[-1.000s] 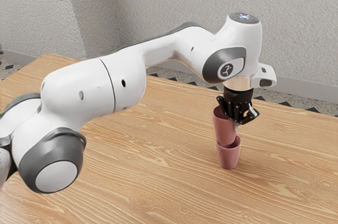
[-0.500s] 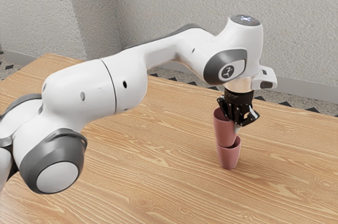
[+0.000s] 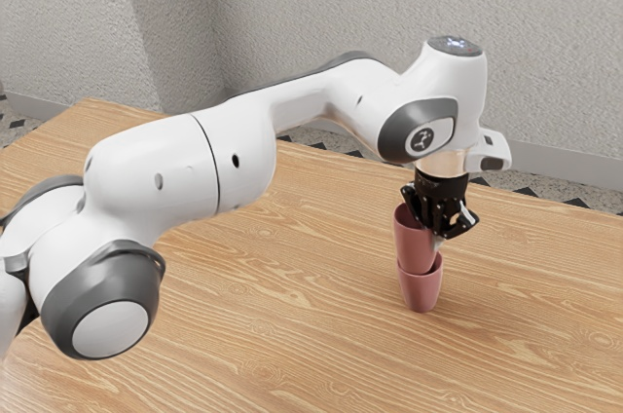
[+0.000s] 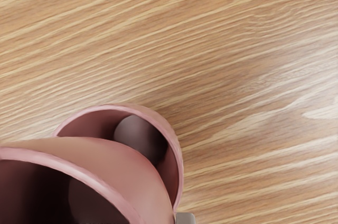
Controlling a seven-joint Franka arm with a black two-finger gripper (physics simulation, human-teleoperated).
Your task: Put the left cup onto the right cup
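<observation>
Two dusty-pink cups stand stacked on the wooden table (image 3: 292, 277). The upper cup (image 3: 411, 241) leans slightly and sits with its base inside the lower cup (image 3: 421, 290), which stands upright on the table. My black gripper (image 3: 440, 226) comes down from above and is shut on the upper cup's rim wall on the side toward the exterior view's right. In the wrist view the upper cup (image 4: 100, 163) is close under my hand, and the lower cup's rim (image 4: 171, 145) curves around it.
Bare wood grain stretches all around the stack. A grey textured wall (image 3: 321, 14) runs behind the table's far edge, with a strip of dark patterned floor at its foot. My white arm (image 3: 243, 150) spans the exterior view's left half.
My hand has shifted slightly toward the exterior view's right and a bit lower, and the held cup has settled a little deeper into the lower cup.
</observation>
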